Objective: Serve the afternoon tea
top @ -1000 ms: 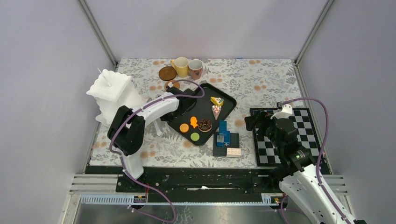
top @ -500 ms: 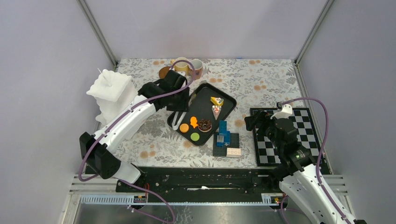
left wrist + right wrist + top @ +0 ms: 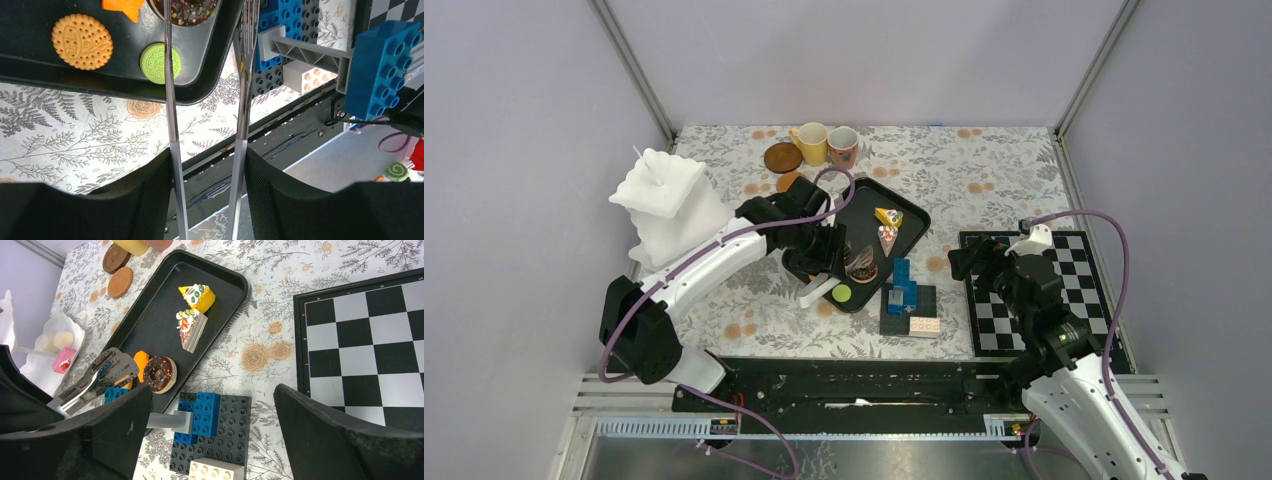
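A black tray [image 3: 902, 198] holds two cake slices [image 3: 887, 227], a chocolate donut [image 3: 862, 268] and a green cookie [image 3: 841, 293]. My left gripper [image 3: 822, 262] hovers over the tray's near end, part open around metal tongs [image 3: 170, 100]. The tong tips reach the donut [image 3: 190, 7], beside the round orange cookie [image 3: 82, 34] and the green cookie [image 3: 160, 62]. The yellow mug [image 3: 812, 143], the pinkish mug [image 3: 843, 147] and brown coasters [image 3: 782, 157] stand at the back. My right gripper [image 3: 969, 262] is open and holds nothing, to the right of the tray.
A blue and black brick stack [image 3: 908, 298] sits right of the tray's near corner, left of my right gripper [image 3: 212, 390]. A checkerboard [image 3: 1034, 290] lies at the right. A white lumpy object [image 3: 664, 200] stands at the left edge.
My left arm swung with the tongs from the tray's far left end toward its near end, now covering the orange cookies in the top view. The right arm has not moved.
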`<move>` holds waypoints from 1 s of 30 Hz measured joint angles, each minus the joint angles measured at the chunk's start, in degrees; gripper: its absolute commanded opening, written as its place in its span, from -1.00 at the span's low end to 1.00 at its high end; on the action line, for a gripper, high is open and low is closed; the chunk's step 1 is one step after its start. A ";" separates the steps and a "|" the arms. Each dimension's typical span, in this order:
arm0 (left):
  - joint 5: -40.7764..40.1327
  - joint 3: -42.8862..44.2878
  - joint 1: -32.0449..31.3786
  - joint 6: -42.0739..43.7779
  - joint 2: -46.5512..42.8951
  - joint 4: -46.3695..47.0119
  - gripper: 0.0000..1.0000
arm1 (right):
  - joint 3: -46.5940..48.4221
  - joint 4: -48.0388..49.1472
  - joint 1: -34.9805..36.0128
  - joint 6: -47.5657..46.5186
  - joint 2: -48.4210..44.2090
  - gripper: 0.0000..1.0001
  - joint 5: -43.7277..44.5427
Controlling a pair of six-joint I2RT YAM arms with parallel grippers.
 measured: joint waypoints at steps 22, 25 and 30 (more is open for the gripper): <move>-5.88 -0.02 -4.90 1.95 4.63 -0.48 0.24 | 0.00 -0.13 0.00 0.35 0.07 0.97 -0.02; -6.34 0.17 -5.16 2.16 5.53 -0.44 0.25 | 0.00 -0.13 0.00 0.35 0.07 0.97 0.00; -7.37 0.26 -5.53 2.60 6.82 -0.52 0.28 | 0.00 -0.13 0.00 0.35 0.07 0.97 0.00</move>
